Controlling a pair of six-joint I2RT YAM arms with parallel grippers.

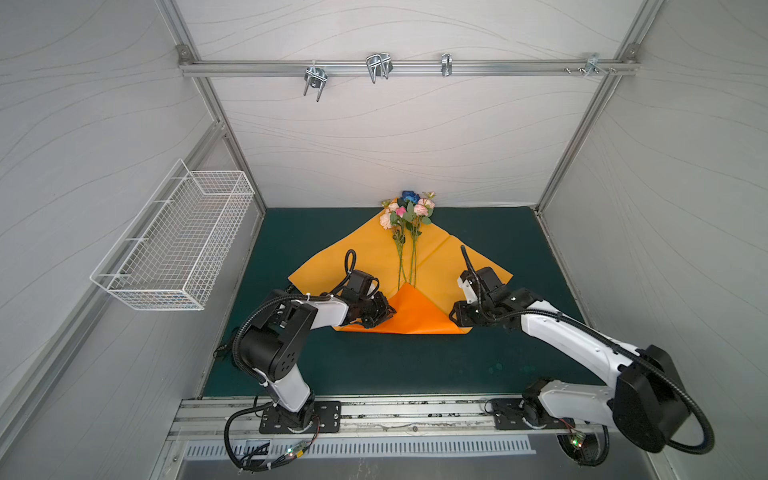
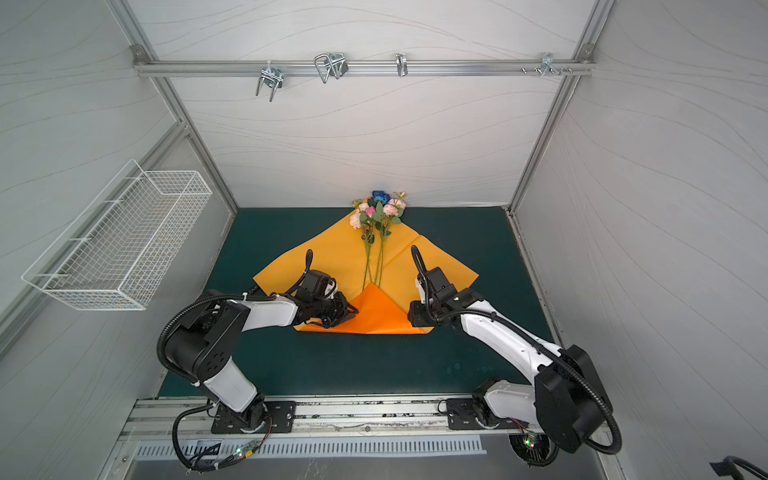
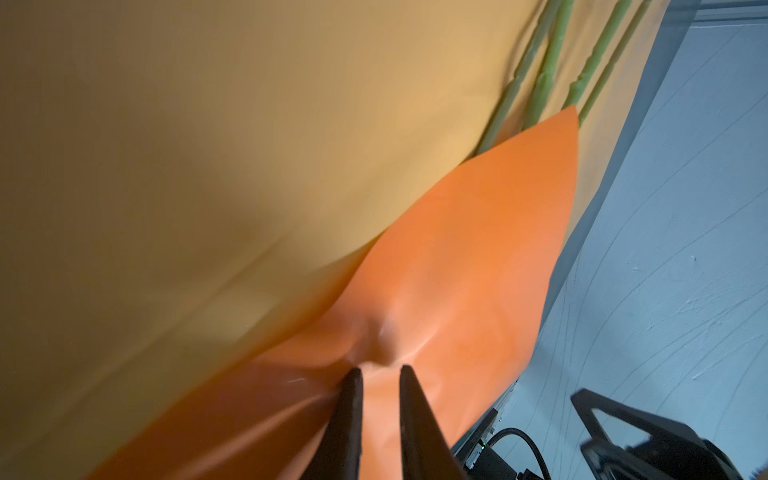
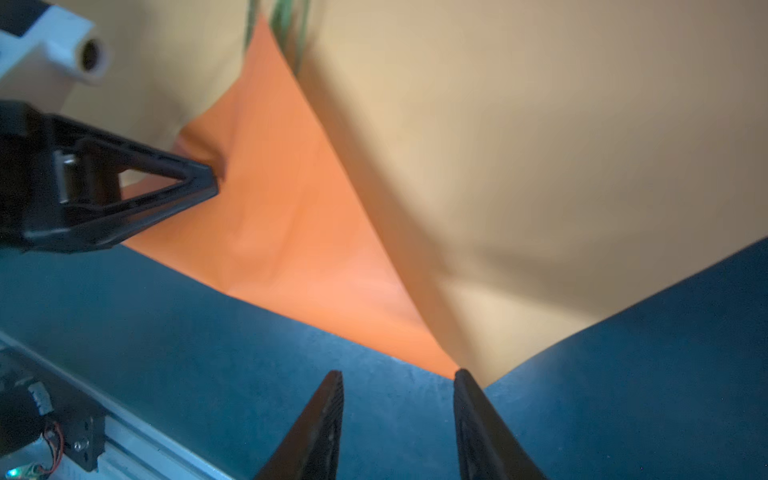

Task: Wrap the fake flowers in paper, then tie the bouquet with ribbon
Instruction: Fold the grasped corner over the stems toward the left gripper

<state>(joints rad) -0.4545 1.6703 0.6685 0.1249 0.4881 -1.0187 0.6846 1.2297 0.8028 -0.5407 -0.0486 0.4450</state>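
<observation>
1. In both top views the bouquet of fake flowers [image 1: 406, 232] [image 2: 376, 232] lies flat on a sheet of orange wrapping paper [image 1: 353, 253]. Its blooms are at the middle of the far edge of the dark green table [image 1: 374, 365]. Its thin stems point at the near edge, their ends under a folded-up paper flap [image 1: 415, 311]. The left hand [image 1: 388, 312] sits at the flap's left side and the right hand [image 1: 459, 321] at the paper's near right corner.
2. In the left wrist view the left hand [image 3: 380, 372] is clamped on the puckered flap. The green stems [image 3: 552, 62] run beyond it. They look light, springy and loose, so they are likely to roll apart.
3. In the right wrist view the right hand [image 4: 399, 374] stands apart over bare table, with one fingertip at the paper's corner, holding nothing. The best hold is probably low on the gathered stems, through the paper and away from the soft blooms.
</observation>
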